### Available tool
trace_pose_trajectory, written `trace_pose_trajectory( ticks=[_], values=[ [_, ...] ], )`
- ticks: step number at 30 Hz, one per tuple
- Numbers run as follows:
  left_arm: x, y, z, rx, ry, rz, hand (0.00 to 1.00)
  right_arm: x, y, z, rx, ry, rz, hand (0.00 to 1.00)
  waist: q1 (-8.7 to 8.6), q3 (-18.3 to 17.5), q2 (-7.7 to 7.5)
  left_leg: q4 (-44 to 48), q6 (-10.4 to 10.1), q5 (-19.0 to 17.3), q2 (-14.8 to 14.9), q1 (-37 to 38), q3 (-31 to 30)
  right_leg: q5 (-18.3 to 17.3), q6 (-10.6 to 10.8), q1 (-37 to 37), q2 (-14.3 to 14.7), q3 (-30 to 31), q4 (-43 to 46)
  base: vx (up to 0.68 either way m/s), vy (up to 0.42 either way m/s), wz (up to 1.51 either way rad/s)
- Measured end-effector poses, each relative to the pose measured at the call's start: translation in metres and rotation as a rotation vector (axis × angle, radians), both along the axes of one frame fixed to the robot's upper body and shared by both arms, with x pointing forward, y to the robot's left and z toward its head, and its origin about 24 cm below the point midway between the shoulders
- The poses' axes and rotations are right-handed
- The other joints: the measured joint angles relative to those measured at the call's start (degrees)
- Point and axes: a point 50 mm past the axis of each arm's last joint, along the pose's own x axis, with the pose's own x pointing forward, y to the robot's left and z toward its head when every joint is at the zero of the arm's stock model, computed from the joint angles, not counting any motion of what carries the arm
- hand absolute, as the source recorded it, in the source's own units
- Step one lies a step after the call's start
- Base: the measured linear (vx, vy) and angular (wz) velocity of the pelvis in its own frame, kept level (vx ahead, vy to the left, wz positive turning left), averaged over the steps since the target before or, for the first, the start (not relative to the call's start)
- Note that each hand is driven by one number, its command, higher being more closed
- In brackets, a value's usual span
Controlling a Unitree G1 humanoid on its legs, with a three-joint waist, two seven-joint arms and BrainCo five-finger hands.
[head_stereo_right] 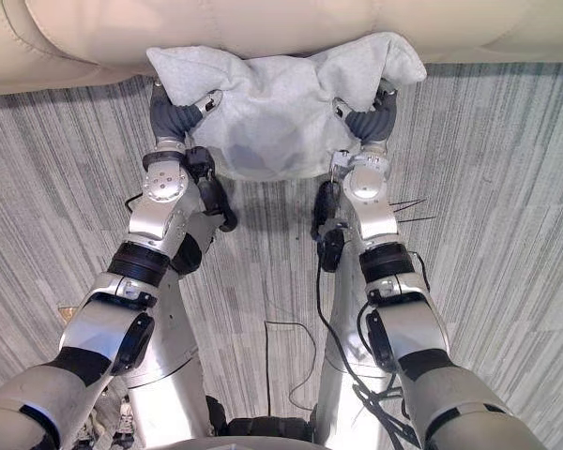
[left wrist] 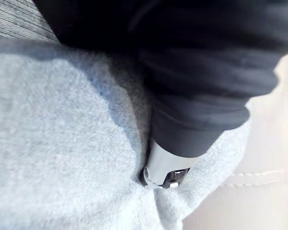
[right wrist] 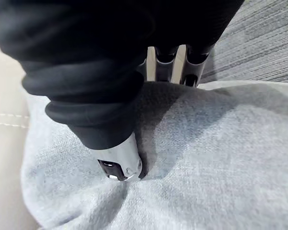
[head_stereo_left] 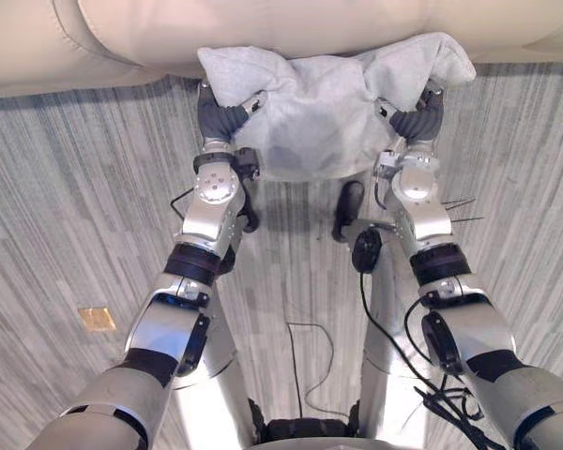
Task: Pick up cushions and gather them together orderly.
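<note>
left robot hand (head_stereo_left: 227,118): we see it pinching one top corner of the grey cushion (head_stereo_left: 314,112) | right robot hand (head_stereo_left: 415,120): pinching the other corner | cushion: between both, against the cream sofa (head_stereo_left: 263,23) front

Sofa (head_stereo_left: 263,28) cut off; cushion (head_stereo_left: 319,112) far side hidden.

Matt woven-cloth cushion (head_stereo_left: 314,108); smooth leather-like sofa (head_stereo_left: 291,23)

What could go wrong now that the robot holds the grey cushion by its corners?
1. The left hand and right hand pinch the cushion only at two corners, so the soft fabric could slip free and drop to the floor.
2. Its hanging middle may snag on the sofa edge.
</note>
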Motion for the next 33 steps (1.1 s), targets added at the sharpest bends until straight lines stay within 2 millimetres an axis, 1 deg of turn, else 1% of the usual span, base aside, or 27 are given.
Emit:
trace_pose_trajectory(
  ticks=[1, 3, 4, 5, 6, 7, 8, 9, 11, 12, 13, 14, 16, 19, 20, 21, 23, 25, 26, 28, 29, 30, 31, 32, 33],
  values=[
    [-0.006, 0.002, -0.008, -0.009, 0.001, -0.003, 1.0, -0.009, 0.004, -0.009, 0.011, -0.002, 0.024, 1.0, -0.04, -0.34, 0.14, -1.68, -0.71, 0.02, -0.08, 3.8, 0.0, 0.0, -0.08, 3.99, 0.12, -0.5, -1.84, -0.02, -0.035, 0.02],
    [-0.018, 0.007, -0.024, -0.027, 0.005, -0.002, 1.0, -0.028, 0.011, -0.026, 0.038, -0.024, 0.076, 1.0, -0.04, -2.22, 0.08, -5.67, -2.22, -0.05, -0.39, 9.75, 0.14, 0.26, -0.63, 10.4, 0.32, -1.66, -6.04, -0.02, -0.063, 0.08],
    [-0.023, 0.009, -0.03, -0.033, 0.008, -0.003, 1.0, -0.037, 0.012, -0.03, 0.054, -0.037, 0.096, 1.0, -0.04, -2.33, 0.11, -7.69, -2.62, 0.22, -0.64, 13.03, 0.4, 0.47, -0.87, 13.78, 0.26, -2.24, -8.18, 0.02, -0.077, 0.16],
    [-0.031, 0.009, -0.042, -0.038, 0.029, -0.008, 1.0, -0.045, 0.012, -0.04, 0.071, -0.029, 0.108, 1.0, -0.03, -2.79, 0.16, -10.41, -3.11, 0.54, -1.32, 17.47, 0.52, 0.55, -0.72, 18.35, 0.14, -2.75, -10.75, 0.04, -0.064, 0.16],
    [-0.036, 0.009, -0.053, -0.043, 0.055, -0.011, 1.0, -0.05, 0.012, -0.05, 0.08, -0.005, 0.116, 1.0, -0.01, -4.65, 0.07, -11.71, -3.26, 0.63, -1.55, 18.71, 0.7, 0.54, -0.7, 19.73, 0.12, -2.99, -12.15, 0.09, -0.05, 0.18],
    [-0.047, 0.009, -0.07, -0.06, 0.098, -0.021, 1.0, -0.061, 0.012, -0.065, 0.092, 0.031, 0.133, 1.0, 0.02, -7.47, 0.13, -14.1, -3.78, 1.0, -2.14, 21.42, 0.81, 0.94, -0.43, 22.75, 0.1, -3.5, -14.77, 0.15, -0.033, 0.15],
    [-0.057, 0.01, -0.082, -0.077, 0.119, -0.027, 1.0, -0.071, 0.012, -0.074, 0.11, 0.054, 0.154, 1.0, 0.08, -7.58, 0.11, -15.91, -3.97, 1.16, -2.35, 25.85, 1.08, 1.19, -0.17, 27.57, 0.11, -4.05, -17.09, 0.18, -0.025, 0.14],
    [-0.061, 0.011, -0.087, -0.081, 0.13, -0.029, 1.0, -0.076, 0.012, -0.079, 0.112, 0.066, 0.164, 1.0, 0.11, -7.76, -0.01, -16.65, -3.67, 1.35, -2.43, 27.99, 1.24, 1.27, -0.07, 29.85, 0.12, -4.25, -18.08, 0.2, -0.017, 0.12],
    [-0.078, 0.017, -0.11, -0.091, 0.187, -0.021, 1.0, -0.095, 0.014, -0.098, 0.111, 0.121, 0.206, 1.0, 0.25, -9.6, 0.03, -20.35, -3.65, 1.37, -3.42, 35.46, 2.06, 1.47, 0.44, 37.51, 0.06, -4.58, -22.54, 0.2, -0.001, 0.08],
    [-0.083, 0.019, -0.116, -0.091, 0.205, -0.017, 1.0, -0.098, 0.015, -0.103, 0.11, 0.138, 0.215, 1.0, 0.31, -10.11, 0.05, -21.43, -3.67, 1.4, -3.71, 37.18, 2.31, 1.65, 0.74, 39.35, 0.05, -4.64, -23.83, 0.21, 0.023, 0.07],
    [-0.091, 0.023, -0.128, -0.093, 0.244, -0.005, 1.0, -0.105, 0.017, -0.113, 0.105, 0.175, 0.238, 1.0, 0.28, -11.68, 0.05, -23.44, -3.82, 1.52, -4.41, 39.8, 2.39, 1.9, 1.12, 42.11, 0.01, -4.77, -26.15, 0.17, 0.027, 0.07],
    [-0.095, 0.025, -0.132, -0.09, 0.261, -0.002, 1.0, -0.108, 0.018, -0.117, 0.101, 0.192, 0.252, 1.0, 0.28, -12.25, -0.02, -24.55, -4.03, 1.69, -4.81, 41.11, 2.46, 2.07, 1.36, 43.44, 0.0, -4.79, -27.36, 0.22, 0.035, 0.12],
    [-0.108, 0.032, -0.151, -0.07, 0.329, 0.003, 1.0, -0.114, 0.018, -0.135, 0.074, 0.264, 0.289, 1.0, 0.15, -13.74, -0.1, -30.09, -4.37, 3.14, -6.65, 46.42, 2.88, 3.56, 2.06, 48.65, -0.14, -4.96, -32.97, 0.23, 0.028, 0.11],
    [-0.122, 0.036, -0.166, -0.064, 0.39, 0.004, 1.0, -0.121, 0.015, -0.149, 0.026, 0.325, 0.332, 1.0, 0.24, -13.89, -0.11, -35.73, -4.44, 4.5, -8.18, 52.23, 3.67, 5.71, 2.52, 54.69, 0.09, -5.19, -39.43, 0.18, 0.027, 0.01],
    [-0.125, 0.036, -0.169, -0.063, 0.401, 0.002, 1.0, -0.123, 0.014, -0.151, 0.021, 0.335, 0.339, 1.0, 0.23, -14.13, -0.12, -36.5, -4.46, 4.54, -8.25, 53.01, 3.81, 6.0, 2.6, 55.6, 0.24, -5.2, -40.48, 0.18, 0.032, -0.07],
    [-0.132, 0.037, -0.175, -0.061, 0.429, -0.004, 1.0, -0.128, 0.012, -0.156, 0.015, 0.358, 0.349, 1.0, 0.03, -15.48, -0.14, -37.6, -4.47, 4.56, -8.35, 53.98, 4.15, 7.01, 2.67, 57.15, 0.67, -5.18, -42.97, 0.12, 0.011, -0.08],
    [-0.141, 0.036, -0.181, -0.053, 0.452, -0.016, 1.0, -0.132, 0.012, -0.161, 0.017, 0.377, 0.353, 1.0, -0.03, -16.75, -0.51, -39.34, -4.46, 4.53, -8.71, 55.87, 4.69, 8.23, 2.86, 59.32, 1.19, -4.99, -45.91, 0.14, 0.006, -0.09],
    [-0.145, 0.036, -0.183, -0.049, 0.462, -0.019, 1.0, -0.132, 0.011, -0.161, 0.017, 0.376, 0.356, 1.0, -0.09, -16.97, -0.71, -39.59, -4.44, 4.4, -8.86, 56.77, 4.69, 8.98, 2.72, 60.21, 1.19, -4.51, -46.8, 0.1, 0.029, -0.13],
    [-0.148, 0.036, -0.183, -0.052, 0.464, -0.018, 1.0, -0.132, 0.012, -0.16, 0.016, 0.373, 0.36, 1.0, -0.07, -17.4, -0.97, -39.46, -4.3, 3.44, -9.08, 57.14, 4.71, 9.06, 2.75, 60.32, 1.15, -3.77, -46.91, 0.08, 0.055, -0.2],
    [-0.151, 0.036, -0.183, -0.056, 0.467, -0.021, 1.0, -0.132, 0.011, -0.16, 0.012, 0.374, 0.363, 1.0, -0.05, -17.4, -0.97, -38.25, -4.2, 1.73, -9.13, 57.4, 4.66, 9.05, 2.75, 60.45, 1.0, -3.4, -46.07, 0.06, 0.071, -0.17],
    [-0.154, 0.036, -0.186, -0.061, 0.479, -0.021, 1.0, -0.133, 0.01, -0.161, 0.002, 0.378, 0.376, 1.0, -0.07, -17.4, -0.94, -36.88, -4.08, -0.79, -9.12, 57.71, 4.17, 9.03, 2.74, 59.58, 0.83, -2.63, -42.53, 0.03, 0.09, -0.15],
    [-0.154, 0.035, -0.186, -0.061, 0.48, -0.024, 1.0, -0.133, 0.009, -0.161, -0.002, 0.382, 0.378, 1.0, -0.09, -17.38, -0.91, -36.18, -3.87, -1.89, -9.12, 58.04, 3.85, 8.99, 2.71, 58.97, 0.7, -2.19, -40.1, 0.04, 0.145, -0.07],
    [-0.156, 0.034, -0.188, -0.055, 0.492, -0.04, 1.0, -0.136, 0.007, -0.164, -0.005, 0.395, 0.373, 1.0, -0.27, -17.3, -1.0, -35.0, -3.52, -3.55, -9.47, 59.35, 3.33, 8.96, 2.64, 57.03, -0.27, -1.39, -32.61, 0.06, 0.145, 0.2],
    [-0.157, 0.034, -0.19, -0.048, 0.504, -0.052, 1.0, -0.138, 0.006, -0.166, -0.003, 0.404, 0.368, 1.0, -0.97, -17.1, -1.59, -34.99, -2.44, -4.71, -10.8, 61.67, 2.42, 10.1, 0.85, 54.42, -2.0, -0.3, -23.39, 0.08, 0.129, 0.35],
    [-0.158, 0.034, -0.191, -0.048, 0.511, -0.052, 1.0, -0.138, 0.006, -0.167, -0.003, 0.409, 0.369, 1.0, -1.51, -17.12, -1.45, -34.97, -1.79, -5.13, -11.03, 62.46, 2.02, 8.82, -0.17, 53.56, -2.26, -0.09, -21.58, 0.16, 0.087, 0.35]
  ],
)
